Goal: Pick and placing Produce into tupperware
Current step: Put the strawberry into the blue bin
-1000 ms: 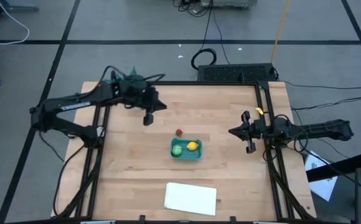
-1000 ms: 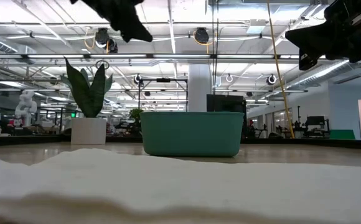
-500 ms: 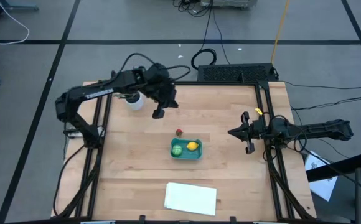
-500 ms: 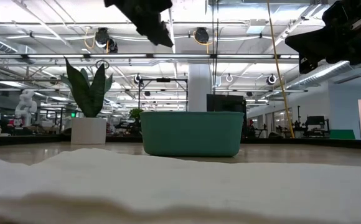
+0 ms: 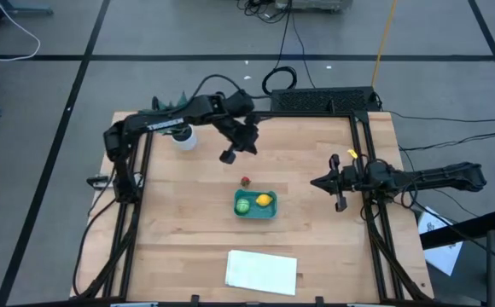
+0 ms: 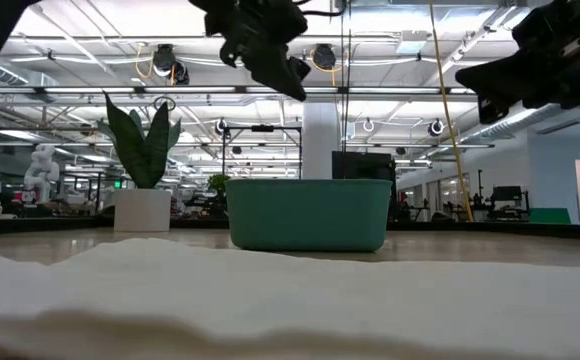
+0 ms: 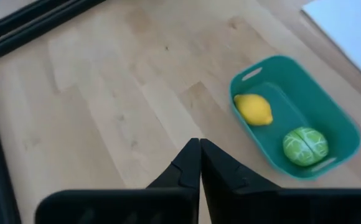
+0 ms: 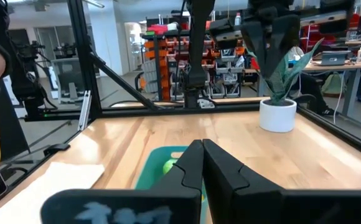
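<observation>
The teal tupperware point(image 5: 255, 206) sits mid-table, with the light-green piece point(image 5: 244, 205) and the yellow lemon point(image 5: 265, 201) lying inside it. The small red piece point(image 5: 246, 181) rests on the wood just beyond the tupperware's far rim. My left gripper point(image 5: 228, 157) hangs shut in the air, just beyond the red piece. Its wrist view shows the tupperware point(image 7: 292, 118), the lemon point(image 7: 253, 109) and the green piece point(image 7: 305, 146), but not the red one. My right gripper point(image 5: 317, 182) waits shut near the table's right side, pointing at the tupperware point(image 8: 159, 168).
A white-potted plant point(image 5: 183, 136) stands at the far left of the table, under the left arm. A flat white sheet point(image 5: 261, 271) lies near the near edge. Bare wood lies around the tupperware. Black frame rails point(image 5: 363, 170) run along both sides.
My left arm has swung and stretched out toward the table's right, carrying its shut gripper from near the plant to a spot close to the red piece. The produce and the tupperware have not moved.
</observation>
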Controlling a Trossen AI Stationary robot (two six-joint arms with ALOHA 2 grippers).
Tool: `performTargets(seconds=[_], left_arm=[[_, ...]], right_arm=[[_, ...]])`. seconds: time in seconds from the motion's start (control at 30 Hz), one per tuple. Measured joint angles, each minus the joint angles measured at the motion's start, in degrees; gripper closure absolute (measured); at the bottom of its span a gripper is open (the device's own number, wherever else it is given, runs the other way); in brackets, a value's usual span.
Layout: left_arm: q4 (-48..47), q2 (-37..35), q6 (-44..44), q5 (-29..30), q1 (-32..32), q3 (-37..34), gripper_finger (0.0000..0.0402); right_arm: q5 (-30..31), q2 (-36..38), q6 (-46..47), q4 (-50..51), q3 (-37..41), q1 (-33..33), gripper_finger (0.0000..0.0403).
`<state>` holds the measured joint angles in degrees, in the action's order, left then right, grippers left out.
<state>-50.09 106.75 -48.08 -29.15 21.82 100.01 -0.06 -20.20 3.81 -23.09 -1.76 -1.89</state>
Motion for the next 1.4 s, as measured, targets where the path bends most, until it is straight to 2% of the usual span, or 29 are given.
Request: performTargets(seconds=[0.2,0.4,0.6,0.7,0.8,0.87,0.93,1.13,1.4], left_arm=[[0.3,3.4,-5.5,-1.4,0.0,1.3,0.0397],[0.2,4.8,-11.6,1.7,0.0,1.3,0.0394],[-1.4,4.8,-24.6,3.4,0.0,1.3,0.0398],[-2.9,4.8,-31.9,8.5,-0.4,1.3,0.0399],[-3.2,4.8,-35.5,16.0,-1.2,1.3,0.0389],[-3.2,4.8,-36.2,20.2,-1.9,1.3,0.0377],[-3.5,4.8,-36.0,22.0,-2.7,1.3,0.0367],[-5.7,4.8,-37.0,18.7,-4.7,1.3,0.0348],[-5.6,5.4,-34.2,17.0,-5.9,1.2,0.0346]], right_arm=[[0.0,-1.4,0.0,-0.8,0.0,0.0,0.0403],[0.0,-2.4,0.0,-1.8,0.0,0.0,0.0403],[0.0,-3.2,0.0,-2.2,0.0,0.0,0.0403],[0.0,-3.5,-0.1,-2.4,0.0,0.0,0.0403],[0.0,-3.5,-0.2,-2.4,0.0,0.0,0.0403],[0.0,-3.5,-0.2,-2.4,0.0,0.0,0.0403],[0.0,-3.5,-0.2,-2.4,0.0,0.0,0.0403],[0.0,-3.5,-1.4,-2.9,0.0,0.0,0.0403],[0.0,-3.5,-2.8,-4.6,0.0,0.0,0.0403]])
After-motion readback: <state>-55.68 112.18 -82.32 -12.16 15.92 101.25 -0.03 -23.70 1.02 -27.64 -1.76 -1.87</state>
